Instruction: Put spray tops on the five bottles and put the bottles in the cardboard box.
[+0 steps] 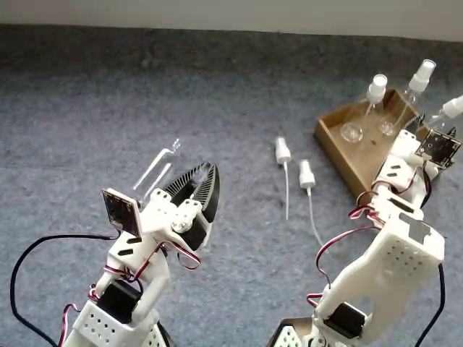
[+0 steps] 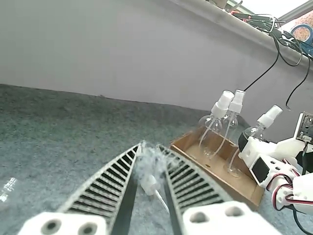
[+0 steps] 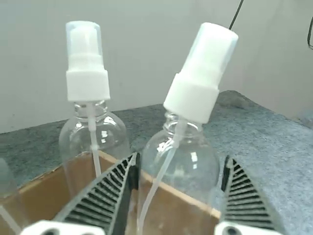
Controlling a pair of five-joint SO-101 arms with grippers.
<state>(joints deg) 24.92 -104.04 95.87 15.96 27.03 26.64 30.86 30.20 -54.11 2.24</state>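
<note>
My left gripper (image 2: 149, 147) is shut, well above the carpet at the near left (image 1: 206, 177). A bare clear bottle (image 1: 159, 168) lies on the carpet just beyond it. Two white spray tops (image 1: 283, 153) (image 1: 307, 176) with long tubes lie side by side mid-table. The cardboard box (image 1: 340, 148) at the far right holds two topped bottles (image 1: 372, 97) (image 1: 416, 83). My right gripper (image 3: 180, 159) is open at the box, its fingers on either side of a third topped bottle (image 3: 178, 161) with narrow gaps; its top leans.
The table is covered in grey carpet and a pale wall runs along the far edge. The right arm (image 2: 269, 161) stands at the near side of the box. Open carpet lies between the spray tops and the left arm.
</note>
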